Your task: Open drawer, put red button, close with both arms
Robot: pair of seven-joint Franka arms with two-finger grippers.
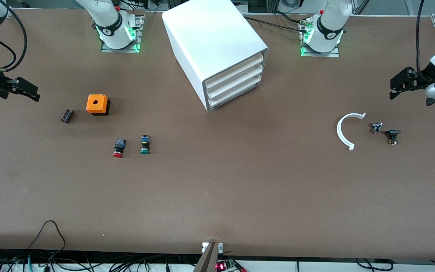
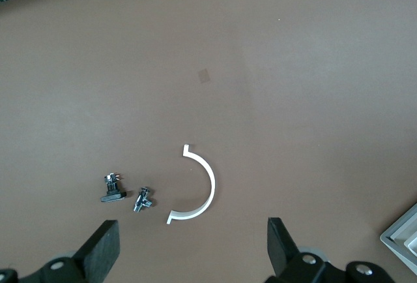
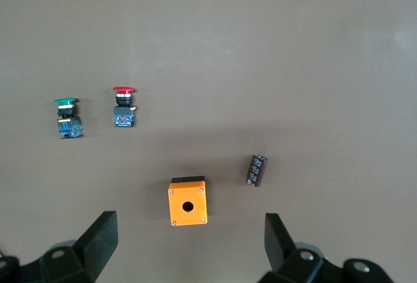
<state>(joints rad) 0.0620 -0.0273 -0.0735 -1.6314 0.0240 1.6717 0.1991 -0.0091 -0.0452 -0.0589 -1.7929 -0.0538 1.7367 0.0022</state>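
We see the white three-drawer cabinet (image 1: 217, 49) standing in the middle of the brown table (image 1: 217, 196), between the two arm bases. All three drawers are pushed in; the drawer (image 1: 235, 80) in the middle of the stack sits flush with the others, its front turned toward the left arm's end of the table.

The red button (image 1: 119, 147) lies on its side on the table toward the right arm's end, nearer to the front camera than the cabinet, with its red cap pointing at that camera. Just beside it, and apart from it, lies the green button (image 1: 145, 144) in the same pose. Farther from the front camera than both sits an orange box (image 1: 97, 104) with a round hole in its top, and near that box, closer to the right arm's end of the table, lies a small dark capacitor (image 1: 67, 115).

The right gripper (image 1: 23, 90) hangs above the table's edge at the right arm's end; in the right wrist view its fingers (image 3: 98, 240) are spread wide with nothing between them.

The left gripper (image 1: 401, 84) hangs over the left arm's end of the table, and its fingers (image 2: 101, 249) are likewise wide apart and bare. Below it on the table lie a white curved bracket (image 1: 345, 130) and, near it, two small parts: a metal fitting (image 1: 376, 127) and a black-topped piece (image 1: 392, 135).
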